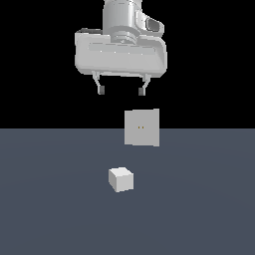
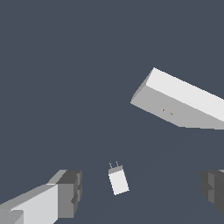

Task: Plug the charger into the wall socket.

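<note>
Pale grey gripper [image 1: 121, 90], dark pads [image 2: 70, 192]

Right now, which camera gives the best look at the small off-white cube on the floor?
The wrist view: there the small off-white cube shows two thin prongs sticking out of one end. The exterior view shows the same cube only as a plain box on the dark floor, its prongs out of sight.

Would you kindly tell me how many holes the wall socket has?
2: both sit side by side at the centre of the wall socket, facing the charger. None seem hidden.
</note>
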`<state>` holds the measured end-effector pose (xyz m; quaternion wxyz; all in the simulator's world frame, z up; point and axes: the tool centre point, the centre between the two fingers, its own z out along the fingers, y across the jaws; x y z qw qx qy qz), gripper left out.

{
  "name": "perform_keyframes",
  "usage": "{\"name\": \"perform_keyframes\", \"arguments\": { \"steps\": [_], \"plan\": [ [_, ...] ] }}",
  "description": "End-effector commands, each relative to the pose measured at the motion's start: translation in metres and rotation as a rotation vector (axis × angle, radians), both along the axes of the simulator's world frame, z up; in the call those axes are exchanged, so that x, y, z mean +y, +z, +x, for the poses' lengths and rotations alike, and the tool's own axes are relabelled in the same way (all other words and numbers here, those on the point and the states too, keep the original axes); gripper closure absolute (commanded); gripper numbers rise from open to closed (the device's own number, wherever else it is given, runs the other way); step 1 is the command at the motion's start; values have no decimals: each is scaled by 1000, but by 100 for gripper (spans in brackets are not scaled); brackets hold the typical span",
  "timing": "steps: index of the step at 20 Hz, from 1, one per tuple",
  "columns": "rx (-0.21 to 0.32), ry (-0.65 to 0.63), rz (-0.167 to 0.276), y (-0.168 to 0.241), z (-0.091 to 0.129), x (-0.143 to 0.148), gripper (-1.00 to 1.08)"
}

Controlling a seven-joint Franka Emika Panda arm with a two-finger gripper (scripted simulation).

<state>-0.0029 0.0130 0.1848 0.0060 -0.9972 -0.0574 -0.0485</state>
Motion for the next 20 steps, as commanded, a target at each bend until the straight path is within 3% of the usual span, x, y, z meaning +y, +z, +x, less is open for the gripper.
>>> {"name": "perform_keyframes", "arguments": {
  "steps": [1,20],
  "plan": [
    [-13,23,2,-9,-7,1,-92],
    [-140,243,29,-97,-65,0,-92]
  ]
}}
